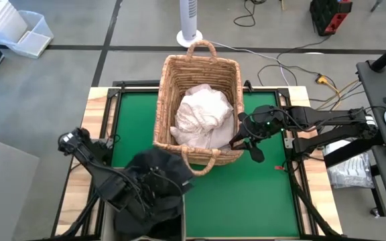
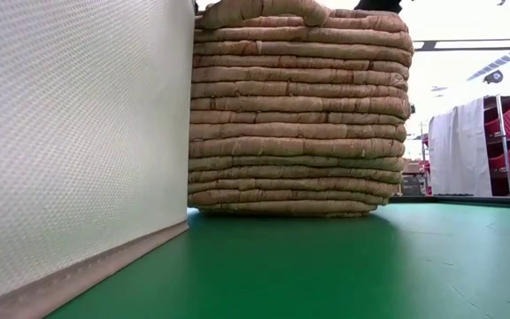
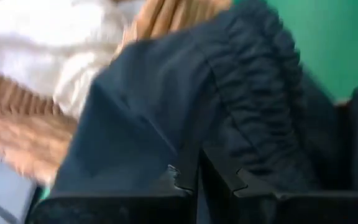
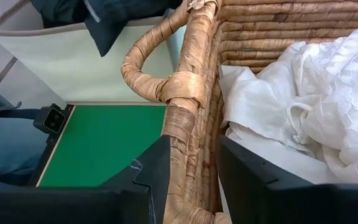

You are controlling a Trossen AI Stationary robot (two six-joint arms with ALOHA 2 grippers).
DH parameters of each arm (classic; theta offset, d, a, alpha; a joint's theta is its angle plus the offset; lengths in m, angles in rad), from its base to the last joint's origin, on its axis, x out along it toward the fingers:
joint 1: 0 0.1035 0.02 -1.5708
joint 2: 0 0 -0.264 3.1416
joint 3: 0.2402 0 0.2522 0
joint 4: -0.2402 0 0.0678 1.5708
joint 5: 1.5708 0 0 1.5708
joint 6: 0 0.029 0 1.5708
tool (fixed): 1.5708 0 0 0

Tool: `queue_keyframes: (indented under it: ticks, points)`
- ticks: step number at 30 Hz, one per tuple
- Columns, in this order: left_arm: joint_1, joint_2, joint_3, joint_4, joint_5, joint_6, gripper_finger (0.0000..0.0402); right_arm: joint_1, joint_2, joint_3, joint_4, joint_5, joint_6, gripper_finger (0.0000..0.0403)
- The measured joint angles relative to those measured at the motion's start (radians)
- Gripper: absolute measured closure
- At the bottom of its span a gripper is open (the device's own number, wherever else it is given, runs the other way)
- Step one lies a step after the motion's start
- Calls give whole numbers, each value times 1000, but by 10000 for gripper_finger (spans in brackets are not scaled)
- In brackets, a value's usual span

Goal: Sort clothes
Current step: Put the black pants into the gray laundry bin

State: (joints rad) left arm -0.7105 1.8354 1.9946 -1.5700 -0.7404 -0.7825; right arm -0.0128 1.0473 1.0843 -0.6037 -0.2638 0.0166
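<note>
High view: my left hand [image 1: 154,179] is clamped on the limp dark garment [image 1: 156,171]. My right hand [image 1: 245,137] straddles the wicker basket [image 1: 168,73] rim; I'd take the soft white clothes [image 1: 203,114] by a top fold.

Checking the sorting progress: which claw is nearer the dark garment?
Left. The left claw is shut on the dark garment near the basket's front corner; the right claw straddles the wicker basket wall, on the right side.

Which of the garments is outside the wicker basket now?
The dark garment, pinched in the shut left gripper near the basket's front handle. The white garment lies inside the wicker basket.
</note>
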Motion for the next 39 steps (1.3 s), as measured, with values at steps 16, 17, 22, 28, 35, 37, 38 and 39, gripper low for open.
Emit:
queue_keyframes:
  ticks: [16,17,22,28,35,37,38,39]
  points:
    - [-43,-108,-236,200,473,-229,401,0,0,0,16,0,-1,279]
    - [-49,-102,-235,203,493,-244,401,0,0,0,18,0,-1,278]
    - [-91,-85,-232,210,536,-330,401,0,0,0,19,0,-1,273]
    - [-134,-61,-238,209,542,-381,401,0,0,0,19,0,-7,282]
    - [-138,-13,-258,209,565,-370,401,0,0,-1,43,1,-13,296]
    - [-138,4,-260,209,580,-359,401,0,0,-1,45,1,-16,299]
    - [-139,15,-261,209,584,-353,401,0,0,-1,45,1,-17,300]
    - [-139,26,-262,208,586,-349,401,0,0,-1,45,1,-17,301]
